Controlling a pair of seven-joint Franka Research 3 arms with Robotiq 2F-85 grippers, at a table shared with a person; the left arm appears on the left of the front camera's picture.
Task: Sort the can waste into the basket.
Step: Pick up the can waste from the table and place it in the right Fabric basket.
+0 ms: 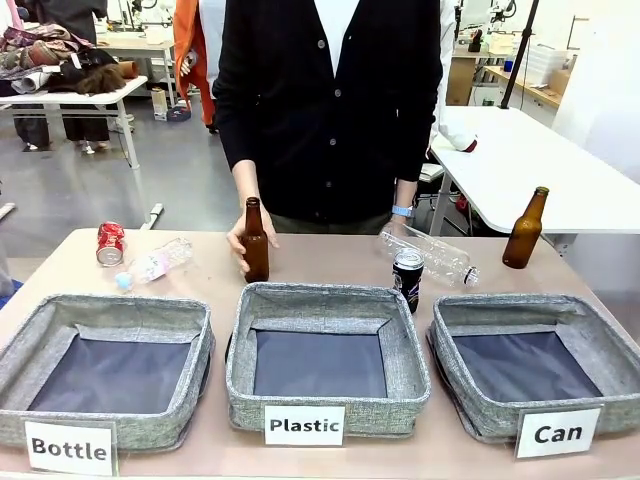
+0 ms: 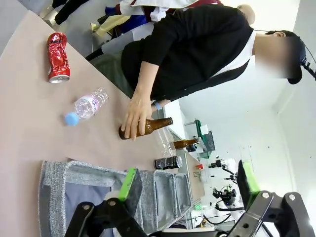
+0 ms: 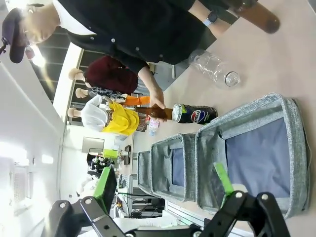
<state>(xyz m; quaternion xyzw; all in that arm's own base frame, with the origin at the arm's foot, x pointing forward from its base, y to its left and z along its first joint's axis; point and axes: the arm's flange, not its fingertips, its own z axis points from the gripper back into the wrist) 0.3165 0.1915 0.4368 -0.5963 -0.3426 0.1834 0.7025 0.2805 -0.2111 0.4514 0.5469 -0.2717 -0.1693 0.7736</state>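
Crushed red can (image 1: pixel 110 243) and black silver-topped can (image 1: pixel 407 278) sat unsorted outside grey woven basket (image 1: pixel 520 305); my left claw (image 2: pixel 187 175) and right claw (image 3: pixel 164 180) gaped, ready.

Place: an open-plan robotics lab or research workshop.
Setup: a beige tabletop (image 1: pixel 330 262) with three grey sorting bins along its near edge, the Bottle basket (image 1: pixel 120 305), Plastic basket (image 1: pixel 320 293) and Can basket (image 1: pixel 510 305), each with a printed label.
Background: white work tables (image 1: pixel 540 165), a clothes pile (image 1: pixel 45 55) on another, a black stand (image 1: pixel 518 50), a grey floor (image 1: pixel 190 170).
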